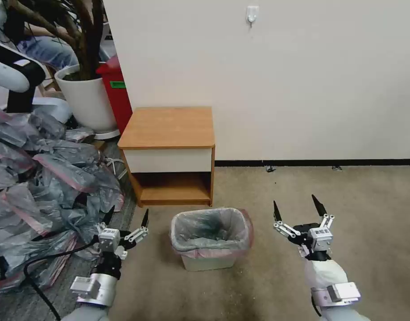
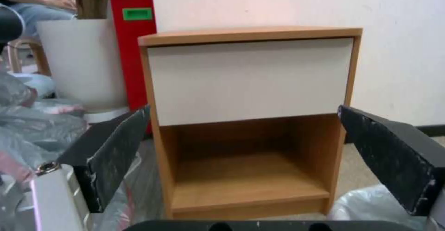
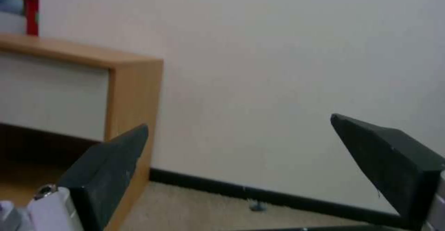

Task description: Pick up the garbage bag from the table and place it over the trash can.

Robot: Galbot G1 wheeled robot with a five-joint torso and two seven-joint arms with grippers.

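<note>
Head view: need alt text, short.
A garbage bag lines the cream trash can on the carpet in front of the wooden table. The left gripper and right gripper flank the can, open and holding nothing. A heap of grey bags lies to the left.

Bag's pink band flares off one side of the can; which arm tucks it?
Probably right: open right gripper hangs beside the garbage bag's flared edge; left gripper is across the trash can.
</note>
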